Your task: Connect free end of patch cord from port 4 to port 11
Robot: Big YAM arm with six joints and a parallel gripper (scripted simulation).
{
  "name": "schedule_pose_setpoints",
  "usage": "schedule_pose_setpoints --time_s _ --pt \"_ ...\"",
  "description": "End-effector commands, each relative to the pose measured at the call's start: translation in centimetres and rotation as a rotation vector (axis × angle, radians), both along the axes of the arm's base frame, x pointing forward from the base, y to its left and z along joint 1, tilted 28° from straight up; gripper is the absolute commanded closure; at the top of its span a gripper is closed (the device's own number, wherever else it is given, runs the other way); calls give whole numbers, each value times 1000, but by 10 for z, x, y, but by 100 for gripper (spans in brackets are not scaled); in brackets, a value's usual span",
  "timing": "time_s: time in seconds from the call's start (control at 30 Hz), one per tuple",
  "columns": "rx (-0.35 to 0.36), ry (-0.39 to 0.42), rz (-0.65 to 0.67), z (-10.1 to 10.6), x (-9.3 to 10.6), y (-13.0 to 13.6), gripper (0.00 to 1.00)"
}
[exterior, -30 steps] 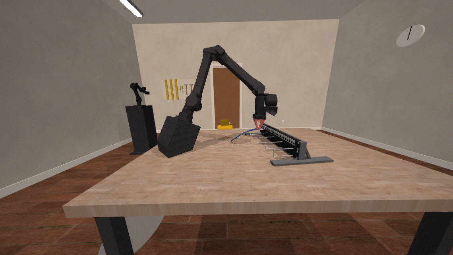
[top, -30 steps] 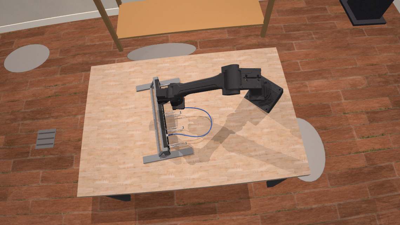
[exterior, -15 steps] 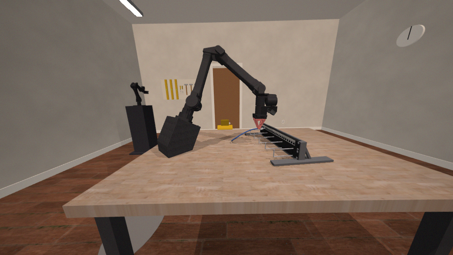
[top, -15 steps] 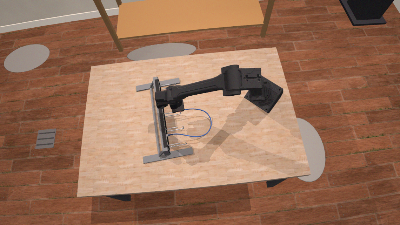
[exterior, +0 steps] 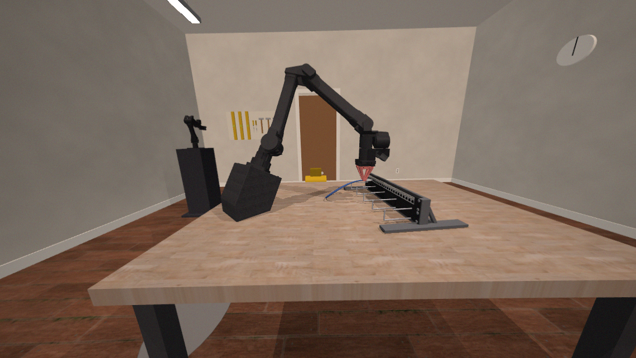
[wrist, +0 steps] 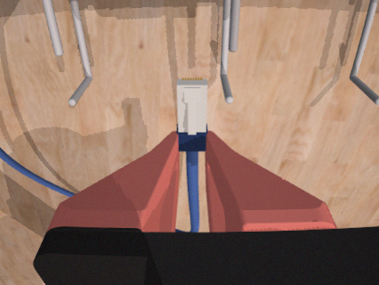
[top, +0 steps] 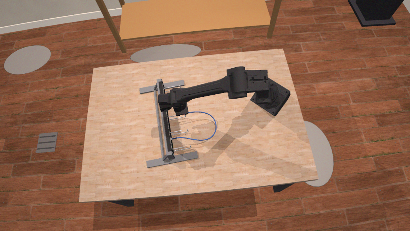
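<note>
In front of rack [top: 165, 123] [exterior: 394, 194]: gripper [top: 181, 113] [exterior: 365, 179] [wrist: 192, 142] clamped on plug [wrist: 192, 107] | cord [top: 215, 126] [exterior: 342, 188] [wrist: 36, 179] looping out front, far end at rack | risk: off-line push, plug stalling or unfastened rack tipping; early release, no latch

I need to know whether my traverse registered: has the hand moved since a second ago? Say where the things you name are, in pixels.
Yes. In the top view, the hand [top: 181, 112] [exterior: 365, 179] [wrist: 192, 142] has shifted slightly toward the rack's lower foot [top: 187, 157] [exterior: 350, 188].
</note>
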State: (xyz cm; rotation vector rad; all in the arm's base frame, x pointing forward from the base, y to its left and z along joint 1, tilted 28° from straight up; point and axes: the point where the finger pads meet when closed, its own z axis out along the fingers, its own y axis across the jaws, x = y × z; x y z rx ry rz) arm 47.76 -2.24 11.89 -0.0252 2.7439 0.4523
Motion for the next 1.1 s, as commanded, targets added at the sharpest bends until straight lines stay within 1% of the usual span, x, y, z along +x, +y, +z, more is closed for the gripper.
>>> schedule_pose_setpoints --time_s 0.0,0.73,1.07 --pt "-11 -28 28 12 7 8 100" --pt "-12 -37 29 16 7 10 100" --pt "-12 -35 28 14 7 10 100"
